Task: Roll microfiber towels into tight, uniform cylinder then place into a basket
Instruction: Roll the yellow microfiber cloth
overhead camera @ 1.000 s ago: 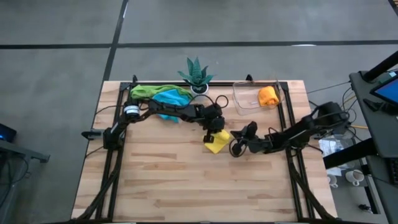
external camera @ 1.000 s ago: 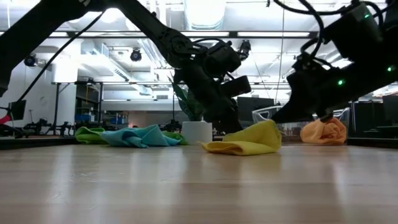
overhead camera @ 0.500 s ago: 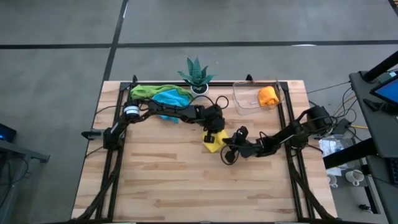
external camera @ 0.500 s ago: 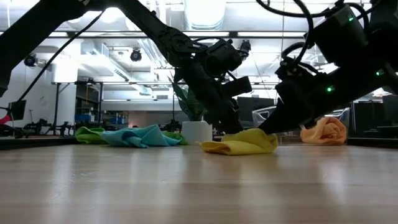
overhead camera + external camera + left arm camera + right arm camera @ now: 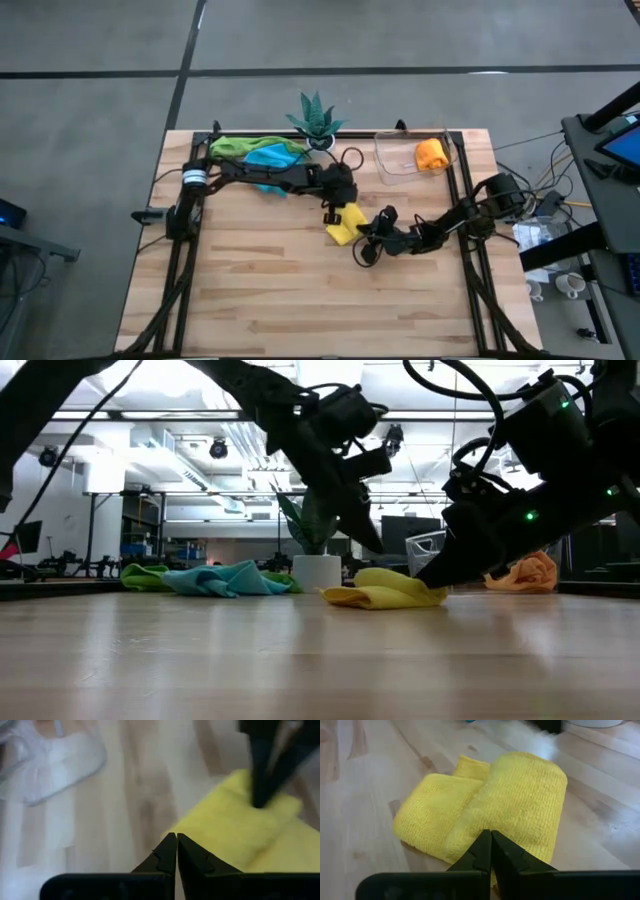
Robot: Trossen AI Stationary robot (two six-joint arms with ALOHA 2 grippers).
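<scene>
Wooden slats fill the middle of the high view, and we take the yellow towel point(image 5: 345, 222) at mid-table as our landmark. Our left gripper point(image 5: 331, 213) sits at its plant-side edge, our right gripper point(image 5: 372, 240) at its opposite edge. Behind the towel, the basket point(image 5: 392, 160) holds an orange roll point(image 5: 431, 154); green point(image 5: 238, 146) and blue point(image 5: 272, 156) towels lie heaped beside the plant point(image 5: 317, 118).

From the low view, the towel point(image 5: 388, 589) lies flatter than a second ago, its raised fold pressed down. Our left gripper point(image 5: 370, 542) has lifted just clear above it, while the right point(image 5: 428, 576) touches its side.

Looking past the left wrist, our fingers are clenched on nothing over the towel point(image 5: 235, 830), the other arm's tip pressing it.

Past the right wrist, our fingers are likewise clenched empty, nosed against a loose, half-made roll point(image 5: 490, 805). We judge the rolling is only begun; tightening remains before the basket.
</scene>
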